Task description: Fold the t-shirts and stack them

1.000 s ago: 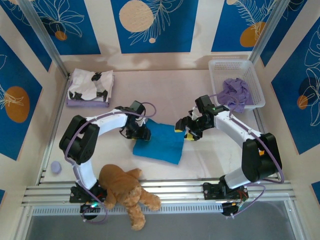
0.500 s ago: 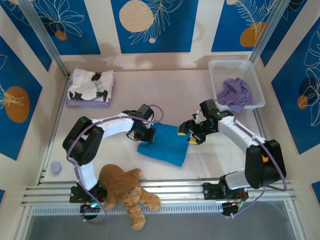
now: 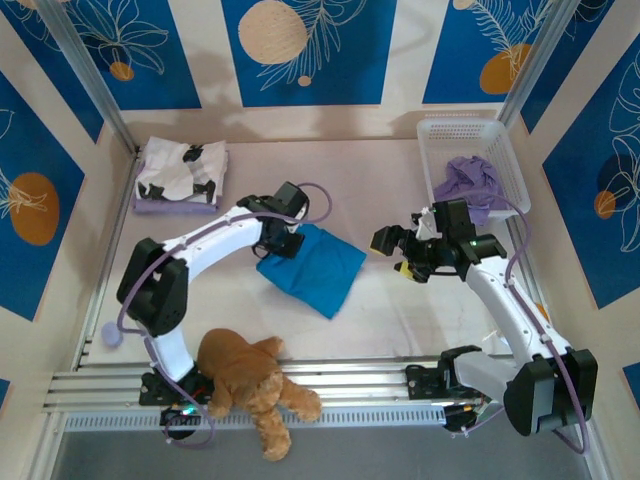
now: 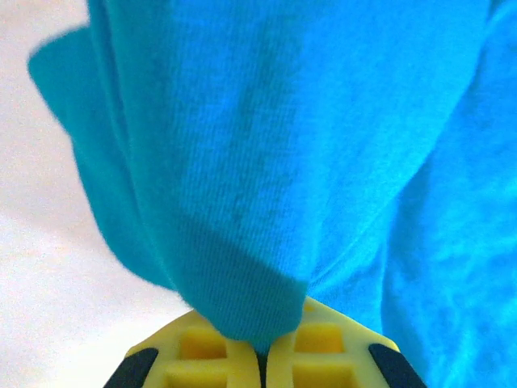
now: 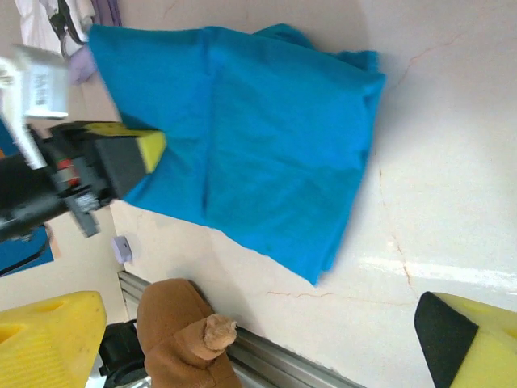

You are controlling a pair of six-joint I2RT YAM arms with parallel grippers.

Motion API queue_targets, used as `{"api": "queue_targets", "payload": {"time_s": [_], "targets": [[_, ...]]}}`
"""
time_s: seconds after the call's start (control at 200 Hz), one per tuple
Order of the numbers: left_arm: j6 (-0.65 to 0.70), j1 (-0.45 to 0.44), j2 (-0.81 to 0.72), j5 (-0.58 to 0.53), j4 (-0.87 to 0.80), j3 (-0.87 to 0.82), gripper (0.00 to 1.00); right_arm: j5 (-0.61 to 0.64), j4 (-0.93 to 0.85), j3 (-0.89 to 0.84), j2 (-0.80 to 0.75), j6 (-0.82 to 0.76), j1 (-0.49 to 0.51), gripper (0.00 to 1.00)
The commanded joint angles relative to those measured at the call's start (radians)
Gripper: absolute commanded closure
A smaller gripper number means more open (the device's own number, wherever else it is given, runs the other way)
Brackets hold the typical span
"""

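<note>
A folded teal-blue t-shirt (image 3: 312,268) lies mid-table, with one edge bunched up. My left gripper (image 3: 283,243) is shut on that back left edge; in the left wrist view the teal cloth (image 4: 283,145) is pinched between the yellow fingers (image 4: 323,347). My right gripper (image 3: 397,253) stands open to the right of the shirt, apart from it, with nothing between its fingers (image 5: 48,343). The right wrist view takes in the whole shirt (image 5: 258,153). A white t-shirt with black blotches (image 3: 182,168) sits folded on a lavender one (image 3: 172,207) at the back left.
A white basket (image 3: 507,160) at the back right holds a crumpled lavender t-shirt (image 3: 468,184). A brown teddy bear (image 3: 250,385) lies over the front rail, and a small lavender object (image 3: 112,333) sits at the near left. Blue patterned walls enclose the table.
My left gripper shut on the teal shirt's edge and pulled it toward the back left. My right gripper opened wide and drew back to the right, off the shirt.
</note>
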Motion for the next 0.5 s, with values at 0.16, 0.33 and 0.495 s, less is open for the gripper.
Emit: {"api": "queue_targets", "payload": {"time_s": [0.16, 0.33, 0.495], "targets": [[0.224, 0.090, -0.026, -0.213, -0.142, 0.160, 1.00, 0.007, -0.032, 0.050, 0.023, -0.031, -0.020, 0.01], [0.219, 0.208, 0.052, -0.125, -0.241, 0.359, 1.00, -0.006, -0.027, 0.076, 0.066, -0.047, -0.025, 0.01], [0.268, 0.281, 0.119, -0.044, -0.302, 0.543, 1.00, -0.016, -0.033, 0.105, 0.096, -0.056, -0.025, 0.01]]}}
